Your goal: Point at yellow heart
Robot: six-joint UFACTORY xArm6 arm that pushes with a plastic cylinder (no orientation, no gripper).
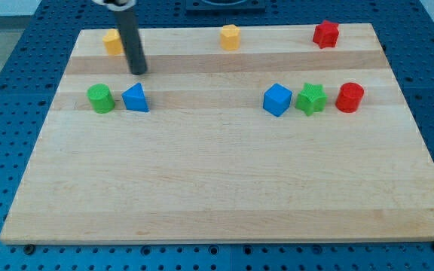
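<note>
Rod first: my tip (pixel 138 71) is sitting on the wooden board (pixel 217 188) near its top-left corner, a plain bare end with nothing to spread or pinch, and it is touching no block.

You are looking for the yellow heart (pixel 112 42), and it is lying just up and to the view's left of my tip, close to the board's top edge. The rod's shaft is partly covering its right side, so its outline is hard to read; I am judging it the heart because the other yellow block (pixel 230 36), well off to the view's right of my tip, looks more like a hexagon.

Just below my tip the blue triangle (pixel 135 98) is sitting, with the green cylinder (pixel 100 98) beside it on the left. Far to the right of my tip, the blue cube (pixel 276 99), green star (pixel 311 98) and red cylinder (pixel 349 97) are lining up, and the red star (pixel 325 33) is resting above them.

So the coming move is looking like a short slide up and left, away from the triangle.
</note>
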